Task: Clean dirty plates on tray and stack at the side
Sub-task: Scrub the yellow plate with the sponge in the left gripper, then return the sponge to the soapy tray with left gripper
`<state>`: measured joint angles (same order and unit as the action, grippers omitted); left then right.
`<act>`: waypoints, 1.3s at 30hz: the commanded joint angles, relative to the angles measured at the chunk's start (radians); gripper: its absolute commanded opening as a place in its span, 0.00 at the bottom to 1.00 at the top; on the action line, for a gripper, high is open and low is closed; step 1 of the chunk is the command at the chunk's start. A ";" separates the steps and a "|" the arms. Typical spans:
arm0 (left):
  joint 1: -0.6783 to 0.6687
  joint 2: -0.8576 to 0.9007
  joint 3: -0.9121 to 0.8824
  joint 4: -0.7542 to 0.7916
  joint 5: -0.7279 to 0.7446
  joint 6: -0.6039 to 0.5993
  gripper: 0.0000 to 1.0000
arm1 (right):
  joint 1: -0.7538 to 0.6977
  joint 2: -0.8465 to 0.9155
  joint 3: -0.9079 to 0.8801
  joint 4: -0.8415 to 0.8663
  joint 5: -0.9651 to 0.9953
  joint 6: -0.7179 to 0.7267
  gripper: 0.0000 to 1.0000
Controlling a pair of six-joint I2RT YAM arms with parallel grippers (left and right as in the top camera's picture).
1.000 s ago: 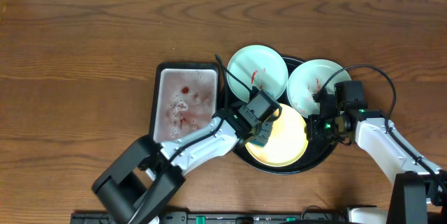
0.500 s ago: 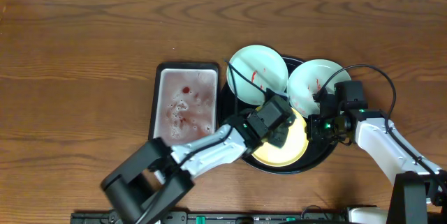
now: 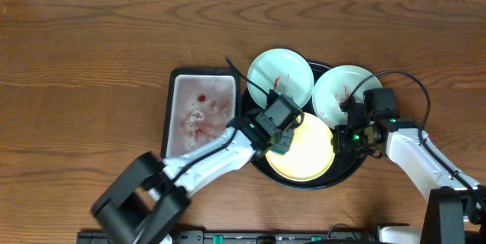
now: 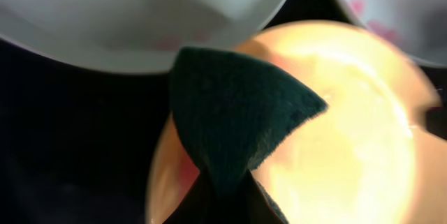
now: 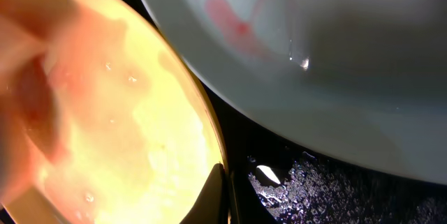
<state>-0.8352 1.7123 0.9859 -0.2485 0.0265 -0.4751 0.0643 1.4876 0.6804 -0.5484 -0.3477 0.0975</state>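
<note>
The black tray [image 3: 348, 166] holds three plates. Two mint-green plates [image 3: 279, 77] [image 3: 342, 92] lie at its back, both with red smears. The yellow plate [image 3: 307, 153] lies at the front. My left gripper [image 3: 279, 142] is shut on a dark green scouring pad [image 4: 237, 119], which presses on the yellow plate's [image 4: 349, 126] left part beside a reddish smear. My right gripper [image 3: 344, 139] is shut on the yellow plate's right rim [image 5: 216, 147], thin jaws either side of the edge. A smeared mint plate [image 5: 335, 63] overlaps just above.
A rectangular black-rimmed tray [image 3: 199, 113] of pinkish, red-spotted water sits directly left of the black tray. Bare wood-grain tabletop [image 3: 91, 61] spreads to the left and back. Wet black tray floor [image 5: 314, 189] shows beside the right jaws.
My left gripper swept the pad rightward across the yellow plate, then came back to its left part. The right gripper has kept still on the rim.
</note>
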 commanded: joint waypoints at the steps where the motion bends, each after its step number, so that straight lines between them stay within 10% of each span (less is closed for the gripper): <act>1: 0.011 -0.140 -0.002 -0.047 -0.001 0.053 0.07 | 0.003 0.005 0.018 0.002 0.006 0.002 0.01; 12: 0.207 -0.350 -0.015 -0.307 -0.132 0.055 0.08 | 0.003 0.005 0.008 0.004 0.006 0.003 0.17; 23: 0.489 -0.246 -0.064 -0.247 -0.027 0.087 0.08 | 0.003 0.005 -0.068 0.066 -0.031 0.003 0.02; 39: 0.533 -0.045 -0.066 -0.187 0.026 0.124 0.08 | 0.003 -0.179 -0.023 0.045 0.013 -0.008 0.01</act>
<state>-0.3084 1.6611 0.9268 -0.4377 0.0467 -0.3653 0.0639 1.3937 0.6216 -0.5007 -0.3790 0.1009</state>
